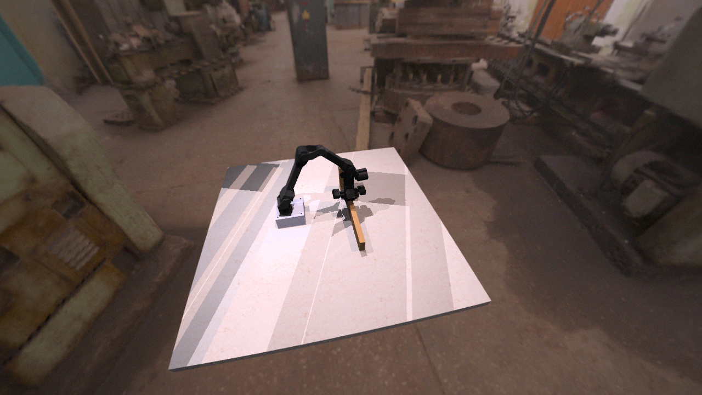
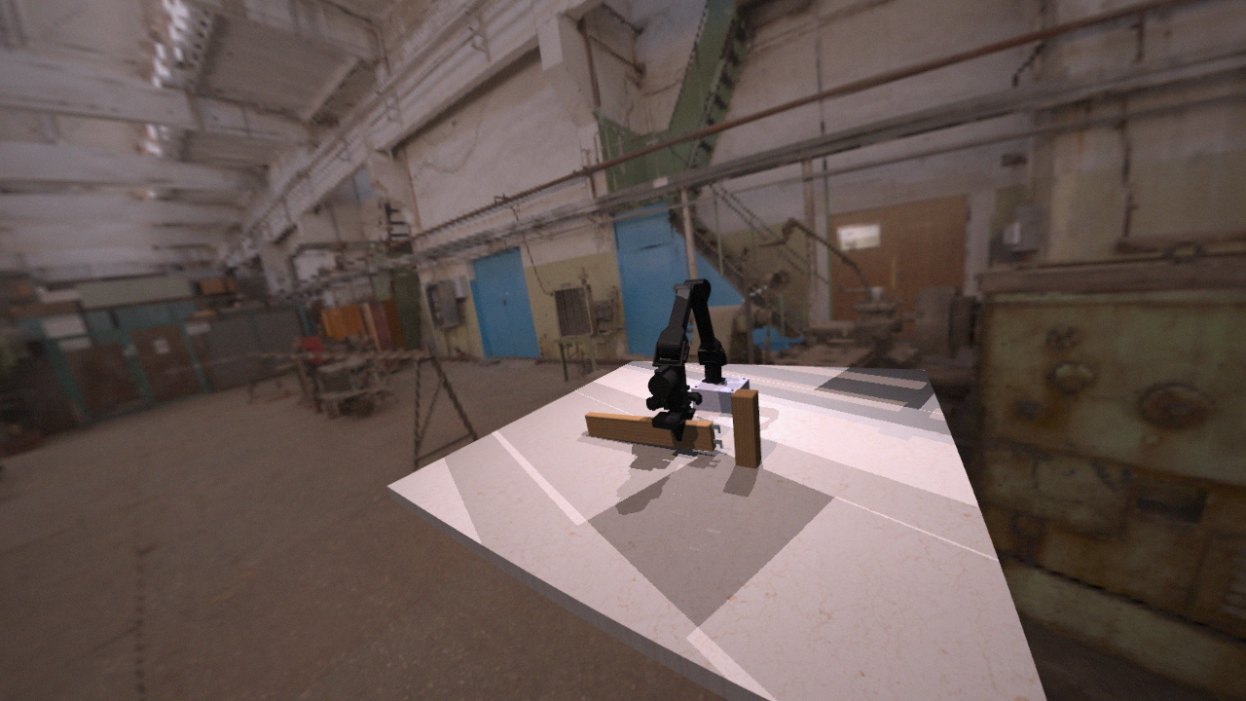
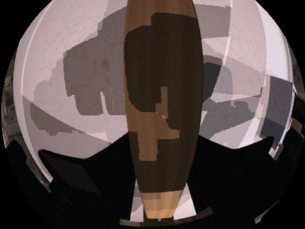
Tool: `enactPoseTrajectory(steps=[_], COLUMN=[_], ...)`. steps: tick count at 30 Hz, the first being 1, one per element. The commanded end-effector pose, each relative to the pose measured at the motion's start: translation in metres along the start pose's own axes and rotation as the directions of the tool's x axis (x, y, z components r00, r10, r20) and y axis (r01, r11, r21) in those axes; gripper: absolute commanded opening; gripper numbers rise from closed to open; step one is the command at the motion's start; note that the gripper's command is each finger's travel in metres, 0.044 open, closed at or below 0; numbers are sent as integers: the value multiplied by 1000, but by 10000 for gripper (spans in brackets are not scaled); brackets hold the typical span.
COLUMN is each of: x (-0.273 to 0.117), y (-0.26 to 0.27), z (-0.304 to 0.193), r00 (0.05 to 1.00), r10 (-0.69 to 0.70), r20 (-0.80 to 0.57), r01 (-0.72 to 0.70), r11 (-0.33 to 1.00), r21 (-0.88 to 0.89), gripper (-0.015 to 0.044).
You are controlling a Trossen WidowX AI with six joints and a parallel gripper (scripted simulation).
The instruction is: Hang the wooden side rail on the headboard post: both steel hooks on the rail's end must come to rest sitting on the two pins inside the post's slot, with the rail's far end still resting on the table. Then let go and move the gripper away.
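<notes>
The wooden side rail [image 1: 357, 226] [image 2: 627, 426] [image 3: 163, 63] is nearly level, low over the table or touching it; a small gap is hard to judge. My gripper [image 1: 349, 198] [image 2: 671, 426] [image 3: 157, 130] is shut on the rail from above, nearer its hook end, with a finger on each side. The steel hooks [image 2: 716, 427] stick out of the rail's end toward the post, with a short gap between. The wooden headboard post [image 2: 747, 426] stands upright on the table; in the top view it is mostly behind the arm. The slot and its pins are hidden.
The white table [image 1: 353, 289] [image 2: 784, 627] carries hard-edged grey shadows. The arm's pale base block [image 1: 290, 220] [image 2: 721, 398] stands to the left of the rail in the top view and behind the rail and post in the exterior view.
</notes>
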State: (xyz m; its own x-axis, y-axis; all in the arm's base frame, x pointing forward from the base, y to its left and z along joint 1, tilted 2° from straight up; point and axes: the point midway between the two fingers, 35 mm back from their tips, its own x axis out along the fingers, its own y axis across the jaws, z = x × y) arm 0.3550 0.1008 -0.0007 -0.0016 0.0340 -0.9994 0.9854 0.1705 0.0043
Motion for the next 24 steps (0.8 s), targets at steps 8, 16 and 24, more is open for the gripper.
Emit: enactPoseTrajectory(steps=[8,16,24], x=[-2,-3,-4], y=[0,1,2], z=[-3,-4,-5], r00=[1000,1000,1000], r10=[5,5,5], r20=[-6,-6,-6], r01=[-5,-5,-5], r11=[1000,1000,1000], r21=[1,1,1], gripper=[0,0,0])
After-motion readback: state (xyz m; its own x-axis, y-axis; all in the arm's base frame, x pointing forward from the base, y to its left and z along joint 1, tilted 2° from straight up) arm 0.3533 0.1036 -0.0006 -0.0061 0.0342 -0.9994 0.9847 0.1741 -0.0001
